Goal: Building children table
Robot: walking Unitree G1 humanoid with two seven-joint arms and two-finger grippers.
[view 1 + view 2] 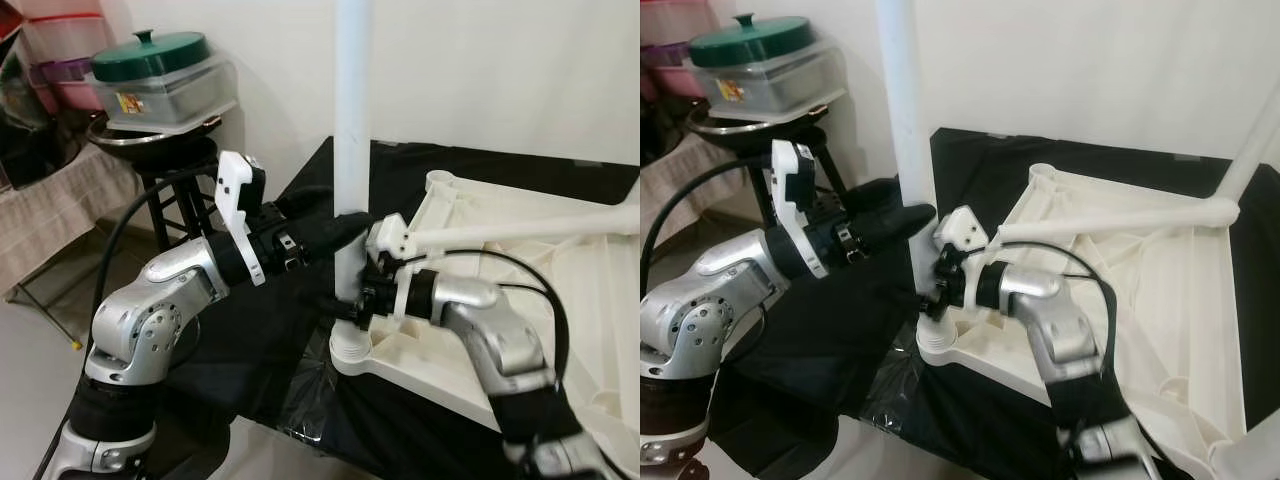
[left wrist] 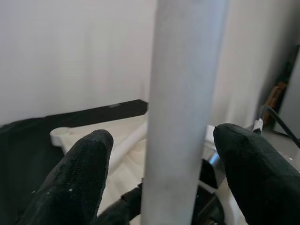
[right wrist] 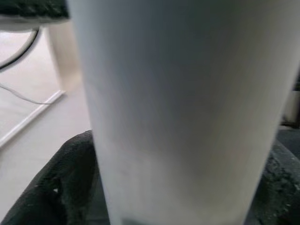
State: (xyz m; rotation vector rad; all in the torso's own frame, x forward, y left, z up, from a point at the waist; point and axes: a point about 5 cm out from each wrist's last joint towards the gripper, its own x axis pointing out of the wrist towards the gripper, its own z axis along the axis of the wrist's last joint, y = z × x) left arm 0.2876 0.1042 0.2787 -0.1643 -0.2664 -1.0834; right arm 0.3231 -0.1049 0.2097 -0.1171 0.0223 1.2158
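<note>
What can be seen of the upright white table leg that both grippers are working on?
The upright table leg is a smooth, round white tube, plastic by its look, running out past the top of the head views. Its lower end sits in a round corner socket of the upturned white tabletop, which lies on a black cloth. The left gripper straddles it higher up with fingers apart; the right gripper holds it just above the socket.
</note>
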